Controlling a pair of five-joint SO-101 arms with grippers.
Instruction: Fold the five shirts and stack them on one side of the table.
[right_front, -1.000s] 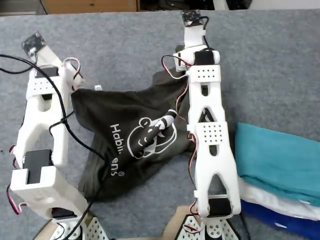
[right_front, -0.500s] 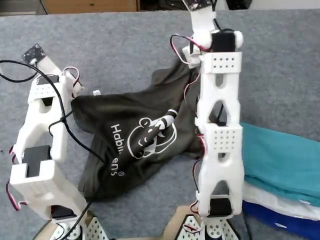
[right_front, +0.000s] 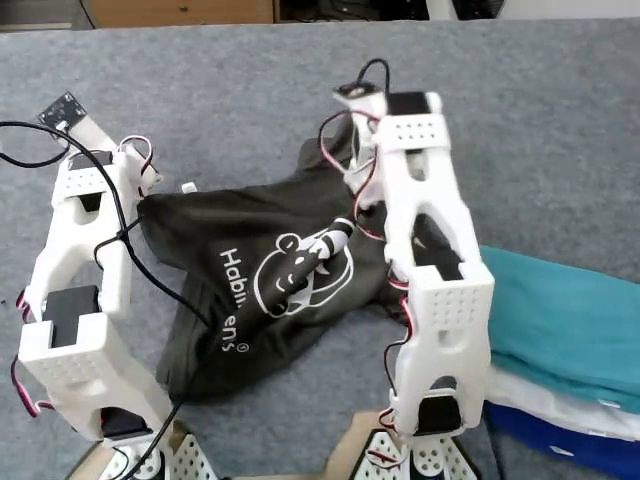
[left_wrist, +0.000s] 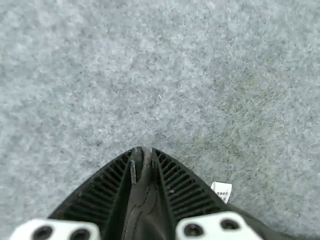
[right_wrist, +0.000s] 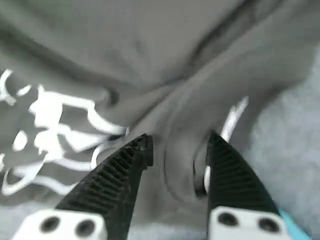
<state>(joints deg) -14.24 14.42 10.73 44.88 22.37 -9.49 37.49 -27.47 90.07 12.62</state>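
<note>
The right arm (right_front: 430, 250) lies across the dark shirt (right_front: 270, 280) on the side facing the teal shirt (right_front: 560, 320), hiding the hem and sleeve there. The left arm (right_front: 85, 250) covers the dark shirt's opposite corner, and the cloth pinched in the left gripper (left_wrist: 144, 150) runs off the wrist view's edge. The teal shirt, white shirt (right_front: 545, 400) and blue shirt (right_front: 560, 445) are cut off by the high view's border. On the white tag (left_wrist: 221, 191) beside the dark shirt, the print is too small to read
</note>
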